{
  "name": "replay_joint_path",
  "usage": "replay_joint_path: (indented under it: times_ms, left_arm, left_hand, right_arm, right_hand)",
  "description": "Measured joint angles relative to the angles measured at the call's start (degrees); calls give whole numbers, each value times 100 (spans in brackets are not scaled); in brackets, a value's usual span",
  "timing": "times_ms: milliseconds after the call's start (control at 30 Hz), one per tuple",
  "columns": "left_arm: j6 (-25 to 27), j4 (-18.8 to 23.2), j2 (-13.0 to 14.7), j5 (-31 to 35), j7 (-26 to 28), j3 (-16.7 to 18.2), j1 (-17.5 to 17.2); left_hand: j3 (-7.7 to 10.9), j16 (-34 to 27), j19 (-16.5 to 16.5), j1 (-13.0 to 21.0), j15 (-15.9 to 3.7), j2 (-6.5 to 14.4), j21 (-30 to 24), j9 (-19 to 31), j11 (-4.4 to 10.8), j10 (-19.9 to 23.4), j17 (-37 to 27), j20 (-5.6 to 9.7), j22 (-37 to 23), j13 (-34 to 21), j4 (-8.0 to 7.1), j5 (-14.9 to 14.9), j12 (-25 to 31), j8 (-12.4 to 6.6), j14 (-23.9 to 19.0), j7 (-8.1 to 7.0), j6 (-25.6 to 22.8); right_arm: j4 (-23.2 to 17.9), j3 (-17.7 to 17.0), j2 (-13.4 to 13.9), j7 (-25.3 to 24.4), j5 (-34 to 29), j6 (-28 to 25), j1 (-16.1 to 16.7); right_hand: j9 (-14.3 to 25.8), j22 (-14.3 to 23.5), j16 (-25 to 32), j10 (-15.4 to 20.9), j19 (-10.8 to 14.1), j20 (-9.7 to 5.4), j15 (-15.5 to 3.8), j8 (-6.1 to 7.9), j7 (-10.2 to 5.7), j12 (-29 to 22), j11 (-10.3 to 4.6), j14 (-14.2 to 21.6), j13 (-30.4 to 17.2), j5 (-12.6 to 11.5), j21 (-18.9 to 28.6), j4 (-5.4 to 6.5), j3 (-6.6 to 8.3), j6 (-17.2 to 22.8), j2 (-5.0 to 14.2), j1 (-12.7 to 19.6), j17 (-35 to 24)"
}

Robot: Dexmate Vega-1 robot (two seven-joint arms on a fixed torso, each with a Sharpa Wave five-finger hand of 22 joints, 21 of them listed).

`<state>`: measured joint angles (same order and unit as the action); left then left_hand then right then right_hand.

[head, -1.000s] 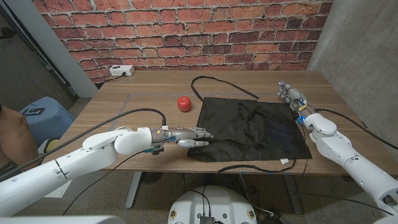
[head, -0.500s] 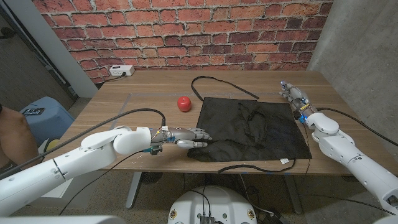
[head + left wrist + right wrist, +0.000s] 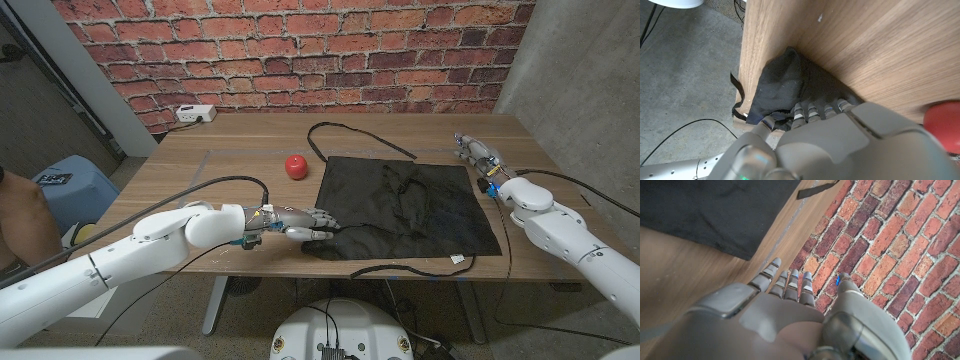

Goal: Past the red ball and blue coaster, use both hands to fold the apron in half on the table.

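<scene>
Head view: the apron (image 3: 405, 205) lies spread on the table (image 3: 180, 170), ball (image 3: 295, 166) just beside its far left corner. The left hand (image 3: 300, 223) is open at its near left corner. The right hand (image 3: 478, 155) hovers beyond the far right corner.

Left wrist view: fingers (image 3: 812, 107) extend open over bunched cloth.

Right wrist view: fingers (image 3: 785, 280) extended, empty.

Red brick wall (image 3: 300, 50) with pale mortar runs behind a wooden table (image 3: 200, 175), grain lengthwise. Grey plaster wall (image 3: 580, 70) on one side, a grey panel (image 3: 70, 60) leaning in on the other. White power strip (image 3: 196, 114) sits at the table's far edge. Blue stool (image 3: 65, 180) beside it. Bare concrete floor (image 3: 685, 75), light even.
</scene>
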<state>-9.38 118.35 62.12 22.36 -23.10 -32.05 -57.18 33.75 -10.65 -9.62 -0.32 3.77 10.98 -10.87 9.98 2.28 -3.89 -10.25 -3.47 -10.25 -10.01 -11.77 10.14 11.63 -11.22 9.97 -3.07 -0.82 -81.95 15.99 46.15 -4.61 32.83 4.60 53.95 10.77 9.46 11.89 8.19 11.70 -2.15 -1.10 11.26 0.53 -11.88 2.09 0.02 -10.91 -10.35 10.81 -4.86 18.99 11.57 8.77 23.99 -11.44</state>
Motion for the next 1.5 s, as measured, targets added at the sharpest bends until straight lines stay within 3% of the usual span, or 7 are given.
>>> replay_joint_path:
  times_ms: [267,467,533,833,900,1100,1500]
  left_arm:
    - [-1,-54,-41,25,-63,-52,56]
    - [-1,-85,-62,25,-63,-82,91]
    - [-7,-93,-69,39,-100,-89,101]
    - [-14,-125,-94,51,-164,-133,146]
    - [-14,-126,-98,51,-164,-142,153]
    - [-13,-128,-107,60,-189,-161,166]
    - [-20,-145,-124,102,-201,-189,187]
  left_hand:
    - [0,0,0,-6,15,-6,0,0,-1,0,-9,0,0,0,0,0,0,21,-16,0,0]
    - [0,0,0,-23,14,11,0,0,-1,0,-30,0,0,0,0,0,0,20,-15,-31,-31]
    - [0,0,0,-29,14,16,0,0,-1,0,-30,0,0,1,0,0,0,20,-15,-31,-31]
    - [0,0,0,-29,13,17,0,0,-3,83,-30,0,0,1,0,0,0,20,-14,0,-144]
    - [0,0,0,-29,13,17,0,0,-3,83,-29,0,0,1,0,0,0,20,-14,31,-175]
    - [-6,0,0,-29,12,17,0,0,-25,105,-29,0,0,1,-5,0,0,20,-14,0,-205]
    - [-27,-44,0,-28,12,17,-45,0,9,135,-29,0,1,1,-26,0,0,19,-14,0,-205]
  right_arm:
    - [-437,-54,232,-218,-50,-421,141]
    - [-437,-54,232,-336,-100,-673,141]
    - [-735,-88,416,-371,-125,-762,230]
    - [-1016,-122,610,-460,-218,-1019,312]
    - [-1016,-122,610,-489,-259,-1087,312]
    - [-1226,-127,778,-556,-394,-1331,357]
    - [-1897,58,1220,-757,-824,-2304,264]
  right_hand:
    - [0,0,0,98,0,0,21,0,18,-22,23,62,0,0,0,-116,53,44,-30,91,23]
    - [0,0,6,240,56,-12,38,40,29,-22,25,166,0,-28,0,-226,101,135,-61,228,26]
    - [0,0,28,294,56,-12,41,40,40,-23,33,228,-1,-28,0,-276,118,145,-55,247,26]
    - [0,0,108,617,128,-19,91,40,44,-110,22,507,-17,-27,22,-387,146,210,-88,420,26]
    - [0,0,112,702,212,65,114,61,103,-140,72,617,-17,-27,45,-401,164,270,-121,457,25]
    - [0,7,210,1167,569,277,250,106,308,-223,183,963,-42,-27,112,-448,164,534,-184,624,25]
    - [0,13,339,2148,650,358,68,274,421,-457,87,1739,-90,-27,83,-495,149,1303,-422,952,53]
